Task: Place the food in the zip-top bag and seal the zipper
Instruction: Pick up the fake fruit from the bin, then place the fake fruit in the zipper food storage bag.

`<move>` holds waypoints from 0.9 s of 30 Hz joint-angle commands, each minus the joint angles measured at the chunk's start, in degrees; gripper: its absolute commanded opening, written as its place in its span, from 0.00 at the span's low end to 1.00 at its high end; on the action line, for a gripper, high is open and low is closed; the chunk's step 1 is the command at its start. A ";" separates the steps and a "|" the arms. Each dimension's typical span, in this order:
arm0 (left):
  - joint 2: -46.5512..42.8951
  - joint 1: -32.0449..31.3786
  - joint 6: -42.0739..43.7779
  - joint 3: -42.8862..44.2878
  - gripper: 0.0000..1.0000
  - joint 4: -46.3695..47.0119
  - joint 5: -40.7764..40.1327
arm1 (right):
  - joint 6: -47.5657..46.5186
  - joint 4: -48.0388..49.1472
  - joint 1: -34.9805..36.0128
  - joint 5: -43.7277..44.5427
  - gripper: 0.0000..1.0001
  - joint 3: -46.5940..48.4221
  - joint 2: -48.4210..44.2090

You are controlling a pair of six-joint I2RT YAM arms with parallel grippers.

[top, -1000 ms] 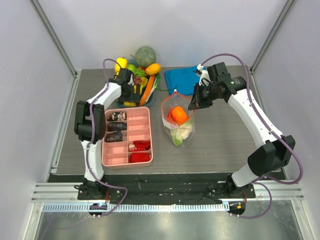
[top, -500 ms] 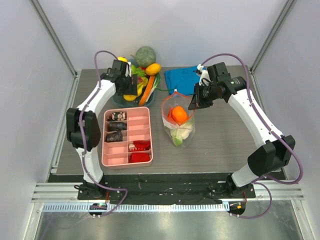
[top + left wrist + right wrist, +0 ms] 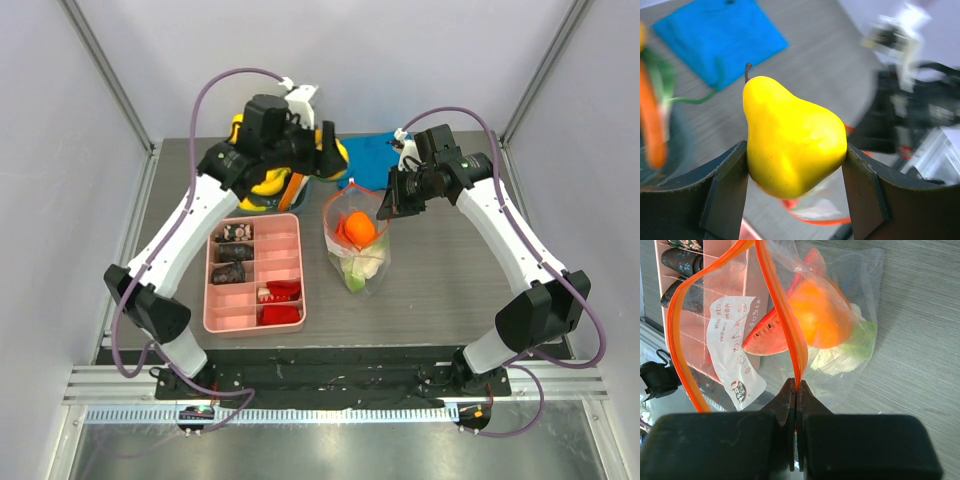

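The right pincer (image 3: 796,390) is clenched on the zipper (image 3: 785,315), pinching the orange-red strip at the right side of the zip-top bag (image 3: 357,240), whose mouth gapes in a wide loop. The bag is clear and crinkly, lying on the table (image 3: 450,280) with its closed end nearest the arm bases. Inside it are an orange (image 3: 817,315), a watermelon slice (image 3: 767,337), and pale cauliflower (image 3: 835,360) with a green leaf. Left of the bag sits a pink tray (image 3: 255,272). The right arm bends in from the bag's right, wrist angled down at the mouth. Just beyond the mouth the left pincer (image 3: 795,150) is raised off the table, grasping a yellow pear (image 3: 790,125) by its sides; that arm stretches up and across from the left. Farther left of the bag lies the remaining food (image 3: 270,185), partly hidden by the arm. A blue cloth (image 3: 365,155) lies beyond the bag.
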 commanded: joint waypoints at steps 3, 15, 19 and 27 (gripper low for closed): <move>-0.05 -7.35 0.11 1.23 0.65 0.88 -0.32 | -0.29 1.69 0.22 0.79 0.01 1.59 -0.60; 0.13 -12.19 1.77 -2.29 0.93 -6.14 3.91 | -0.82 1.60 0.22 1.32 0.01 0.98 -0.95; -0.22 -12.11 3.79 1.13 1.00 -7.73 4.34 | -1.08 1.60 0.22 1.23 0.01 0.89 -0.95; -0.31 -3.44 2.48 3.61 1.00 -3.35 1.63 | -0.99 1.60 0.22 0.97 0.01 1.15 -0.77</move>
